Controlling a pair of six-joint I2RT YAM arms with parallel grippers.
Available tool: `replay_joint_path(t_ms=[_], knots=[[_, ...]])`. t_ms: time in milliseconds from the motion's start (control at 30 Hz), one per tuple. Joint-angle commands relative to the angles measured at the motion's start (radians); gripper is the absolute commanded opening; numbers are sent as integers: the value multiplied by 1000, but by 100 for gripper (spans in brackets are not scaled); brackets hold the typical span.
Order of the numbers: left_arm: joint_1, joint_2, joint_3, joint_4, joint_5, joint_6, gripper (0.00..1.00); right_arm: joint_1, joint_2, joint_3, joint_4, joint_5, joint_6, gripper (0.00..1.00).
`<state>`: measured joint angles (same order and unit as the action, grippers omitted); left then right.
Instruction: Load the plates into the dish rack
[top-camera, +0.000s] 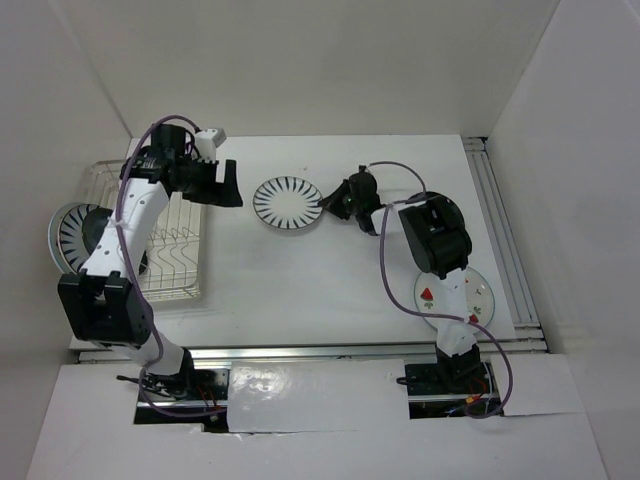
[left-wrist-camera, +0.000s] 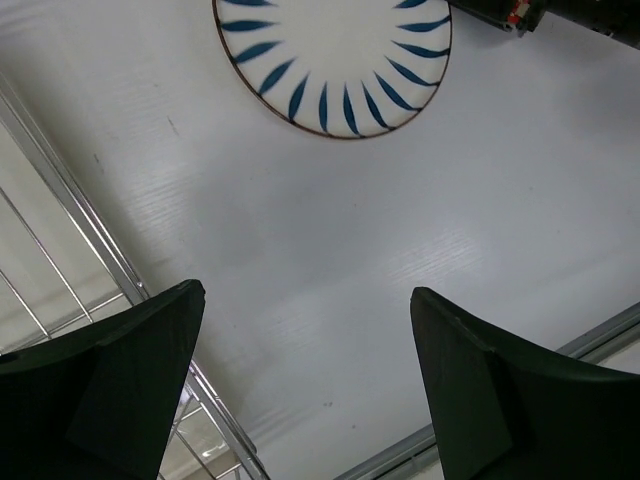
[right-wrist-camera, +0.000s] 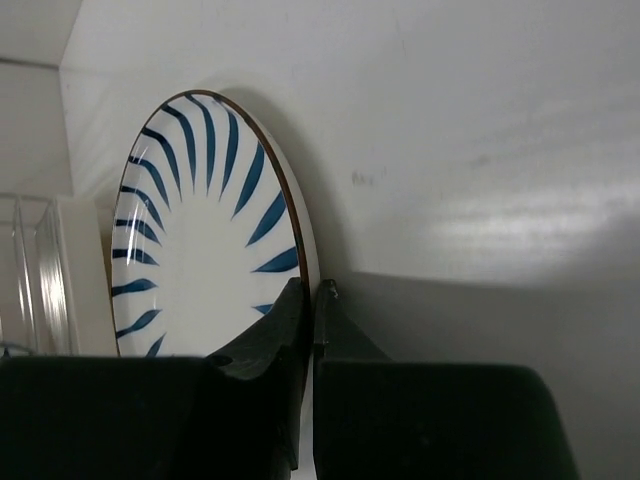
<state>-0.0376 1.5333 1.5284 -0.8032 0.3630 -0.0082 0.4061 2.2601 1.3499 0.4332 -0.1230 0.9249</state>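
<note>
A white plate with dark blue radial stripes (top-camera: 287, 204) lies on the table's middle. My right gripper (top-camera: 326, 203) is shut on its right rim; in the right wrist view the fingertips (right-wrist-camera: 300, 300) pinch the edge of the plate (right-wrist-camera: 200, 230). My left gripper (top-camera: 228, 186) hangs open and holds nothing, at the right edge of the dish rack (top-camera: 165, 265). In the left wrist view the left gripper (left-wrist-camera: 307, 290) has the same plate (left-wrist-camera: 335, 70) ahead and the rack's wire (left-wrist-camera: 70, 215) at left. A second striped plate (top-camera: 68, 235) shows at the rack's left end. A watermelon-print plate (top-camera: 470, 292) lies under the right arm.
White walls enclose the table on three sides. A metal rail (top-camera: 502, 235) runs along the right edge and another (top-camera: 330, 351) along the front, by the arm bases. The left arm's links cross over the rack.
</note>
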Motion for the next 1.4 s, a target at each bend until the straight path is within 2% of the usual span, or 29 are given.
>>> replay_joint_path(t_ms=[0,167,500,700,900,1033,1167,1200,1267,1367], knots=[[-14,33,79,-14,51,-24,96,-4,-95,-107,70,-153,37,0],[-33,91,92,-14,73,-24,96,17,-189,-188,200,-247,98,0],[-44,131,38,-14,14,-26,96,80,-359,-328,445,-271,248,0],[-25,140,29,-14,-1,-35,96,120,-454,-328,447,-237,270,0],[19,119,29,-25,92,-44,95,151,-520,-295,415,-190,270,0],[28,100,29,-63,217,-24,81,186,-521,-294,446,-165,261,0],[39,90,47,-99,292,2,35,229,-501,-316,539,-142,281,0],[50,90,61,-132,313,14,17,240,-488,-316,552,-132,281,0],[59,99,107,-174,364,49,0,240,-476,-307,561,-132,272,0],[100,113,140,-241,462,94,0,250,-447,-235,491,-145,233,0]])
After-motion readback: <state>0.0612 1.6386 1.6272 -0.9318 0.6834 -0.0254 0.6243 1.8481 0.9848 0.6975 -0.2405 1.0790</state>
